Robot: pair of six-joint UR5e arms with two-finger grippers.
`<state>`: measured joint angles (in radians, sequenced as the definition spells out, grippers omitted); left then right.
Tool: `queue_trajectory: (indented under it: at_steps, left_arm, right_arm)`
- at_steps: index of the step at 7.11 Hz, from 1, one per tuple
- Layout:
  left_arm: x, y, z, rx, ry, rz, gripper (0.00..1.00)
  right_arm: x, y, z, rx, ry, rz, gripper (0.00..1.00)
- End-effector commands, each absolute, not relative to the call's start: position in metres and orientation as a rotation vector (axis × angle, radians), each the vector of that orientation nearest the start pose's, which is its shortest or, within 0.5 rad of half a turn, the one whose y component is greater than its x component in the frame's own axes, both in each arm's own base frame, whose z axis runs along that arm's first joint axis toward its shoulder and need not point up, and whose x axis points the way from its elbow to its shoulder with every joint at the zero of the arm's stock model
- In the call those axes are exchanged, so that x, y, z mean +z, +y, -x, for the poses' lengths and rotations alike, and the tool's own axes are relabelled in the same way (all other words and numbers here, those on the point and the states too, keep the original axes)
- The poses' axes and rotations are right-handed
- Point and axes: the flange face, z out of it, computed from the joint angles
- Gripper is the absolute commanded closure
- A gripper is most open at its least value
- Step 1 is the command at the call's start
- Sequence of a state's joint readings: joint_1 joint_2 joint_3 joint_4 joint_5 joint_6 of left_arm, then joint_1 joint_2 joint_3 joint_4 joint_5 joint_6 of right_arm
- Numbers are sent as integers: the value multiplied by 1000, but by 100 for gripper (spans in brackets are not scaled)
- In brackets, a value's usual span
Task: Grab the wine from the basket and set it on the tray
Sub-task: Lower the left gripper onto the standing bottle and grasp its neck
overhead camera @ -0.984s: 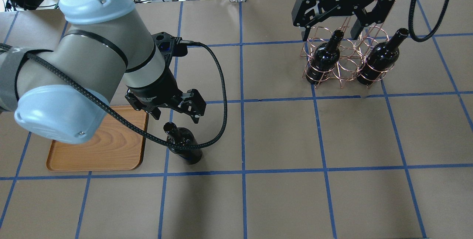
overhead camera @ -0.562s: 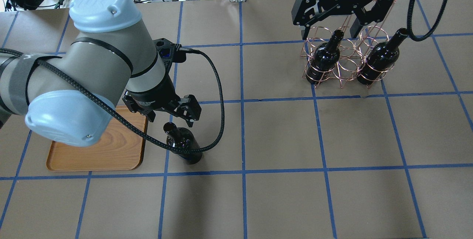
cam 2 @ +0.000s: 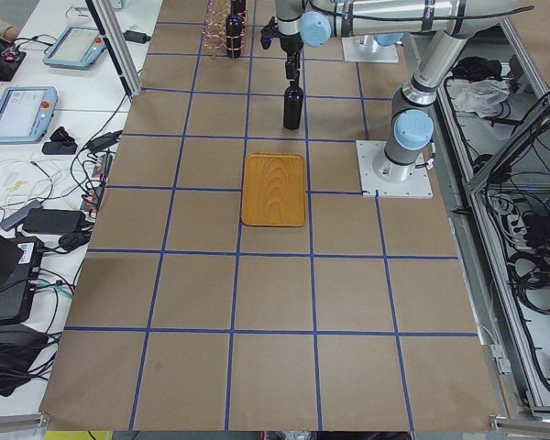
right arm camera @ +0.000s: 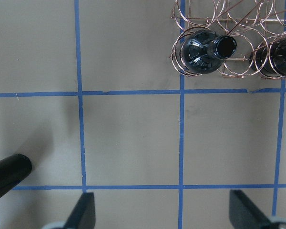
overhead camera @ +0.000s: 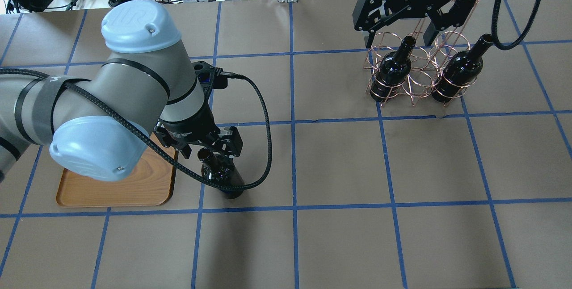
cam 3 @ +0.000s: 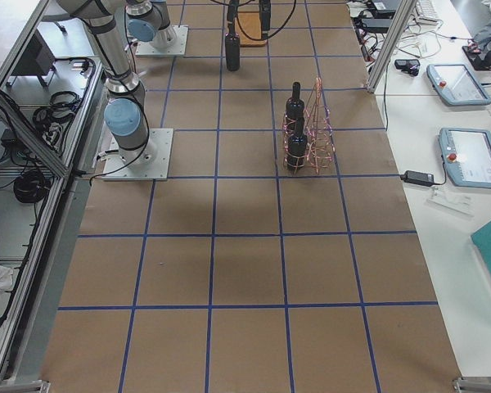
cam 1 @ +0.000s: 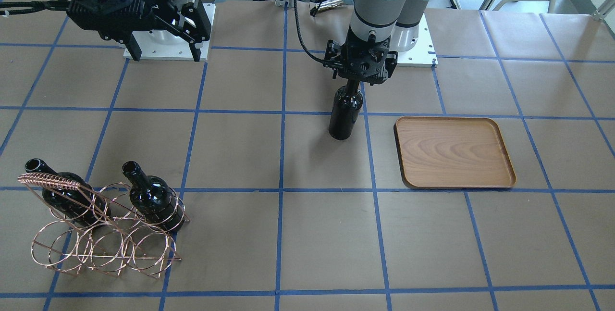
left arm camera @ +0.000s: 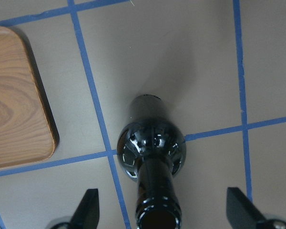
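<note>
Our left fingers (left arm camera: 89, 211) stand spread on either side of the neck of the glossy black glass wine bottle (left arm camera: 151, 149), touching nothing. The bottle stands upright on the brown paper tabletop (cam 1: 317, 243), just beside the flat brown wooden tray (cam 1: 454, 153), not on it. We judge the grasp is in hand: next we must clench on the neck, lift above the rim and carry sideways. Our right fingers (right arm camera: 86, 210) hang spread and empty near the copper-coloured wire basket (cam 1: 103, 246). From overhead the left arm hides part of the tray, and we cannot tell how far down the neck the fingers sit.
</note>
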<state>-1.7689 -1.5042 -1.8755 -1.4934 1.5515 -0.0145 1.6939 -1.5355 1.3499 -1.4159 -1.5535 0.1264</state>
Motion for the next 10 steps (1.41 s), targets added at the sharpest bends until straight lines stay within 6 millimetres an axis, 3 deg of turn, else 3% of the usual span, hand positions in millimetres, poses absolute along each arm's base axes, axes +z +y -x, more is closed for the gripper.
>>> queue_trajectory:
  at_steps: [1,2,4,5,6,7,10]
  left_arm:
    - [373,-401,219,286,3119,-294,17]
    - [372,-403,219,287,3120,-294,30]
    - [370,-404,219,298,3117,-292,44]
    - [369,-404,219,300,3115,-294,57]
    - [370,-403,219,302,3112,-294,93]
    - [368,-402,219,321,3110,-298,100]
    - [379,-408,216,288,3115,-292,100]
  right_arm:
    - [563,-483,-196,-44,3119,-4,0]
    - [563,-483,-196,-45,3122,-4,0]
    - [563,-483,-196,-44,3121,-4,0]
    - [564,-482,-196,-46,3120,-9,0]
    - [563,-483,-196,-44,3119,-9,0]
    - [563,-483,-196,-44,3119,-9,0]
    - [563,-483,-197,-46,3117,-9,0]
